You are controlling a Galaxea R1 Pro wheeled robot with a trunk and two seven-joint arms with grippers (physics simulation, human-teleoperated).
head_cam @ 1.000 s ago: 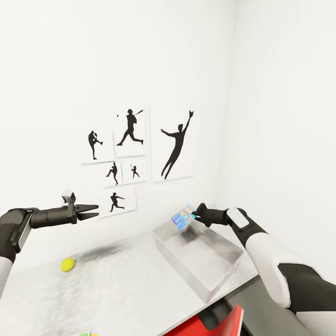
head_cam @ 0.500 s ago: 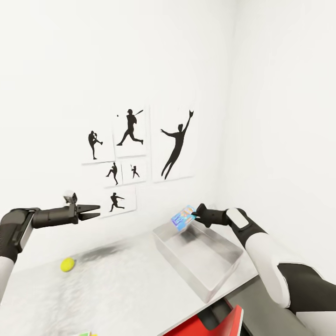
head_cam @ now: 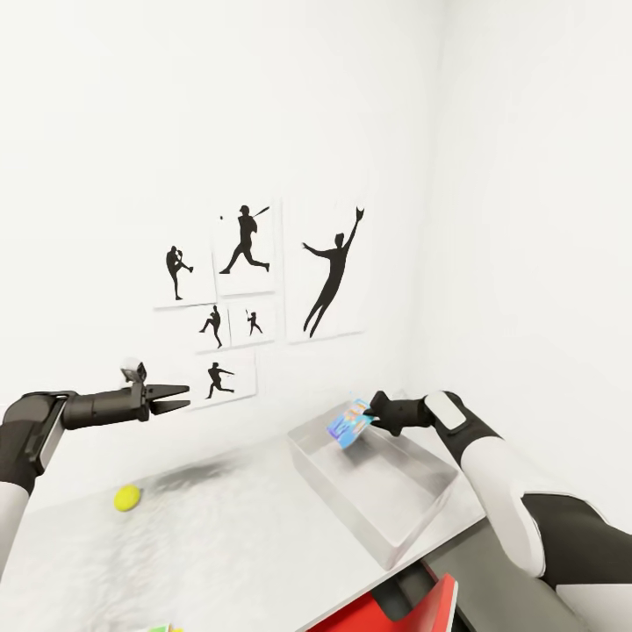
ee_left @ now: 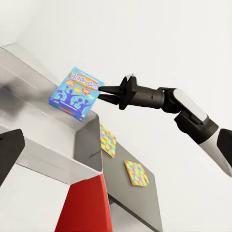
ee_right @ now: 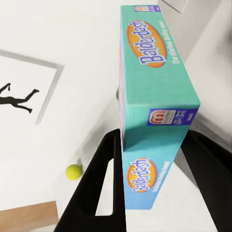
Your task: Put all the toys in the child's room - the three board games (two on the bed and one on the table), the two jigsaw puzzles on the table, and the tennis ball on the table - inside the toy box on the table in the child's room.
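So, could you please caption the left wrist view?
Right gripper holds the blue Balderdash box above the toy box.

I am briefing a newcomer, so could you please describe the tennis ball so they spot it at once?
Start at the pale grey table beneath the wall pictures. Left of the toy box, below the left claw, lies the tennis ball: small, round, yellow-green, unlike the flat boxes.

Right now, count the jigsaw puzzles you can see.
2. Both lie flat on the lower dark table section beyond the toy box: one jigsaw puzzle nearer the box, the other jigsaw puzzle farther along. Others could be hidden.
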